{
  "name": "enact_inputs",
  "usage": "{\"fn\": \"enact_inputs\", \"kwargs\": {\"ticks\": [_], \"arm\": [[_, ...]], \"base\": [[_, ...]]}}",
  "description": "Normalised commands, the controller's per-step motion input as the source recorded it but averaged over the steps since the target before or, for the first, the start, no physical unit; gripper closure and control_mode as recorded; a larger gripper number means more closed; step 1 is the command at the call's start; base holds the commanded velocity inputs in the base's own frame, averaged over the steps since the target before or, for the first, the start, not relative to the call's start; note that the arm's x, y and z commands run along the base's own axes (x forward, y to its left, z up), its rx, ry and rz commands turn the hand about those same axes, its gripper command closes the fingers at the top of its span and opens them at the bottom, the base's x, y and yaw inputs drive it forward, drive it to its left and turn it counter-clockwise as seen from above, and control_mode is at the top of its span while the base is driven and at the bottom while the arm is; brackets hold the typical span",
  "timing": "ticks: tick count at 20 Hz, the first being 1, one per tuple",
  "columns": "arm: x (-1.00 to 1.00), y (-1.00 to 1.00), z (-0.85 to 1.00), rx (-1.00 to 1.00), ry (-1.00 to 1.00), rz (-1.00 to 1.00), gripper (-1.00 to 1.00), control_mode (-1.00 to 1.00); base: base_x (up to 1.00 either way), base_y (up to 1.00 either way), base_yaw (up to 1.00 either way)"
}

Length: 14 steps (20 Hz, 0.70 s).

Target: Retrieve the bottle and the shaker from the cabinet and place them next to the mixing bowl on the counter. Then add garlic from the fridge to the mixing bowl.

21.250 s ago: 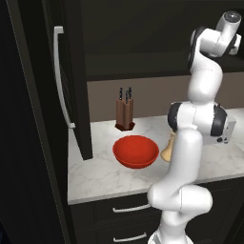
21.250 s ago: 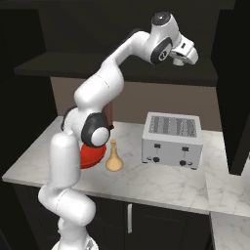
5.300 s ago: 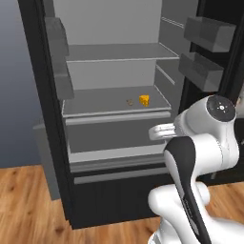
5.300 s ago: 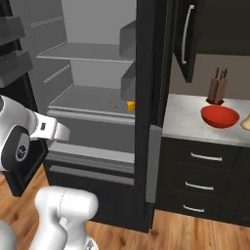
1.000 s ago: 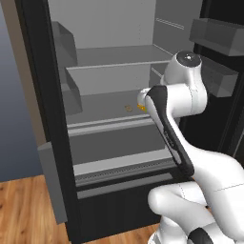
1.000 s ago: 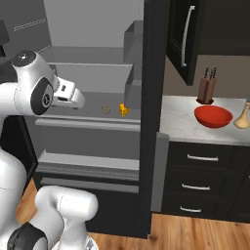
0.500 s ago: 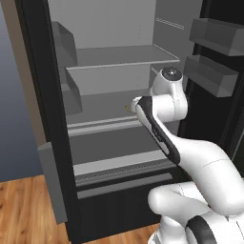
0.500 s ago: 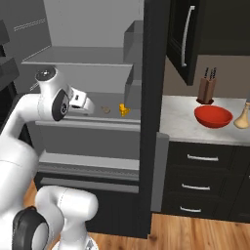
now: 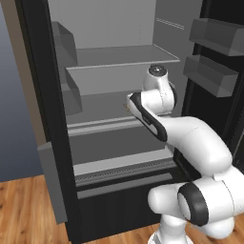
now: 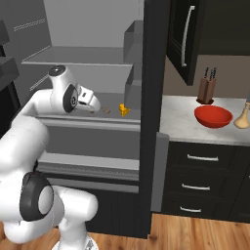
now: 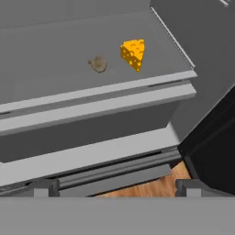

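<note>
Grey interior, left base view: I see the fridge (image 9: 109, 90) standing open so my arm can reach its middle shelf; two door bins (image 9: 212, 76) hang at right.
Right base view: gripper (image 10: 95, 104) hovers just short of one garlic (image 10: 106, 111); one cheese wedge (image 10: 124, 110) sits beside it. One mixing bowl (image 10: 213, 116) and one bottle (image 10: 242, 117) wait on the counter (image 10: 180, 124), staged for the garlic.
Hand view: garlic (image 11: 97, 64) lies on the shelf (image 11: 55, 78), apart from the cheese; finger tips spread, holding nothing.
</note>
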Motion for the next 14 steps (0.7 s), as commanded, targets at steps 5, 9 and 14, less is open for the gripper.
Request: {"fn": "enact_inputs", "kwargs": {"ticks": [5, 9, 14], "arm": [[0.32, 0.00, -0.02, 0.00, 0.07, -0.08, -1.00, -1.00], [0.13, 0.00, -0.40, 0.02, 0.00, 0.00, -1.00, -1.00], [0.14, 0.00, -0.36, 0.04, 0.02, 0.03, -1.00, -1.00]], "base": [[0.00, 0.00, 0.00], [0.00, 0.00, 0.00], [0.00, 0.00, 0.00]]}}
